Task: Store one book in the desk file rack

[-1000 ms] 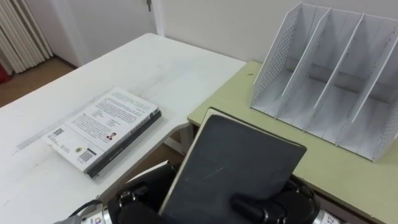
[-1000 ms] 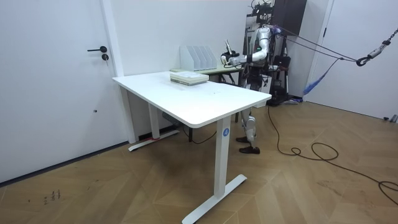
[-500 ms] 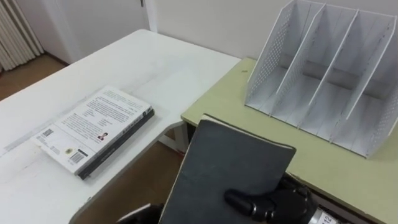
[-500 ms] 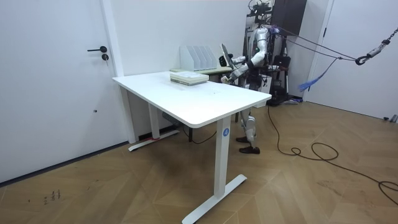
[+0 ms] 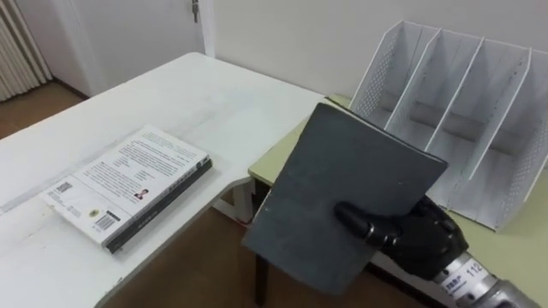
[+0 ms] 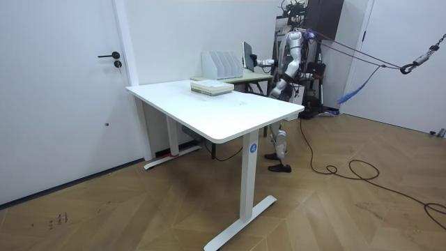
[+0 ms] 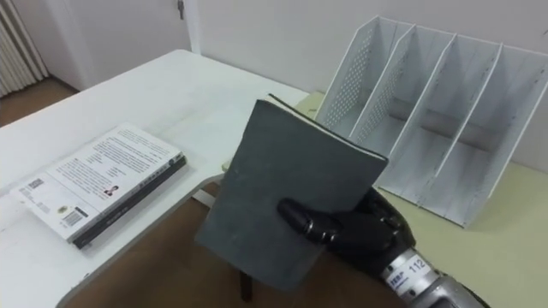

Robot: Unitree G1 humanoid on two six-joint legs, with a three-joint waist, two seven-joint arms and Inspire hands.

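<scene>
A white table on slim white legs takes the middle of the room view, standing on a wood-plank floor that runs across the lower frame. At the left a white wall holds a white door with a dark lever handle. Another pale door closes the upper right, and a dark cabinet stands at top centre. In the eye views an olive-green desk meets the table's far corner, and pale vertical ribs, curtain or radiator, show upper left. The light is even.
</scene>
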